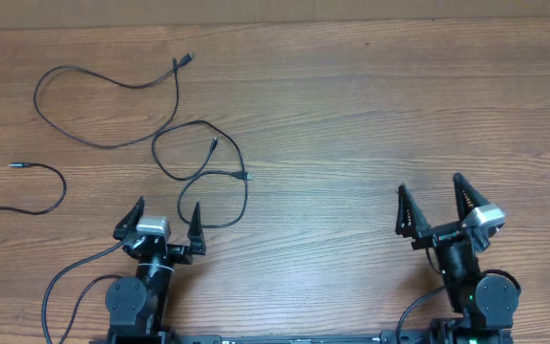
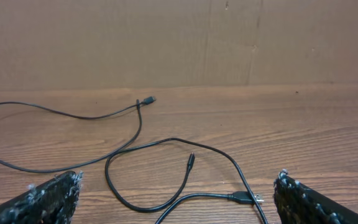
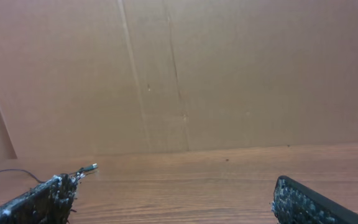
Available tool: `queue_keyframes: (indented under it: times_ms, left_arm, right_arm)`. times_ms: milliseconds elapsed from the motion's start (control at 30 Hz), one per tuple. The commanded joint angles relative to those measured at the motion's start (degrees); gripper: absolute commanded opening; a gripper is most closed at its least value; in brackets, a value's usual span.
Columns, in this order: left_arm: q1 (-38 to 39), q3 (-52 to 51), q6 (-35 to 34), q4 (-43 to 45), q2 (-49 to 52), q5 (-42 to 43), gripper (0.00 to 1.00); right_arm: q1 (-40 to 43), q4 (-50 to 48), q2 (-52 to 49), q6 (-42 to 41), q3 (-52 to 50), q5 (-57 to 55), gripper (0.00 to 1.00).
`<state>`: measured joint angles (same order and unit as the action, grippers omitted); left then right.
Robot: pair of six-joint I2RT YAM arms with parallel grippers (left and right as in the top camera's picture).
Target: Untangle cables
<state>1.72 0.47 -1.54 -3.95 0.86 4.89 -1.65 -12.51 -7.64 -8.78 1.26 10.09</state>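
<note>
Three thin black cables lie on the left half of the wooden table. One long cable (image 1: 188,58) sweeps in a wide loop at the far left, its two ends crossing near the top. A second cable (image 1: 243,177) curls over itself right in front of my left gripper (image 1: 168,216). Its loop (image 2: 143,209) and silvery plug (image 2: 245,196) lie between the spread fingers in the left wrist view. The third cable (image 1: 19,165) runs off the left edge. My left gripper (image 2: 178,179) is open and holds nothing. My right gripper (image 1: 430,185) is open over bare wood, far from the cables. One plug tip (image 3: 89,167) shows beside its left finger.
A brown cardboard wall (image 2: 179,43) stands along the table's far edge. Both arm bases sit at the near edge, with thick black robot wiring (image 1: 60,287) trailing by the left base. The right half of the table (image 1: 428,105) is bare wood.
</note>
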Motion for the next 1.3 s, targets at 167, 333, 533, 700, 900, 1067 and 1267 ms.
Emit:
queue_keyframes:
  times_ms: [167,333,533,700,900,1067,1267]
  left_arm:
    - [-0.57,-0.20,-0.20,-0.26,-0.66,-0.39,1.00]
    - [-0.57,-0.20,-0.17,-0.26,-0.66,-0.39,1.00]
    - [-0.57,-0.20,-0.17,-0.26,-0.66,-0.39,1.00]
    - [-0.57,-0.20,-0.17,-0.26,-0.66,-0.39,1.00]
    - [-0.57,-0.20,-0.17,-0.26,-0.66,-0.39,1.00]
    - [-0.57,-0.20,-0.17,-0.26,-0.66,-0.39,1.00]
    - [-0.57,-0.20,-0.17,-0.26,-0.66,-0.39,1.00]
  right_arm:
    - [-0.11,10.01,7.50,-0.20,-0.79,-3.13,1.00]
    - [-0.11,16.52,7.48,-0.17,-0.79,-4.37,1.00]
    - [-0.11,17.11,7.48,1.64,-0.79,-5.49,1.00]
    - [-0.11,17.11,7.48,5.29,-0.79,-5.53,1.00]
    - [-0.11,17.16,7.48,10.80,-0.79,-5.55,1.00]
    - [-0.11,17.16,7.48,15.65,-0.79,-5.57,1.00]
    - [-0.11,17.05,7.48,16.55,-0.79,-5.51,1.00]
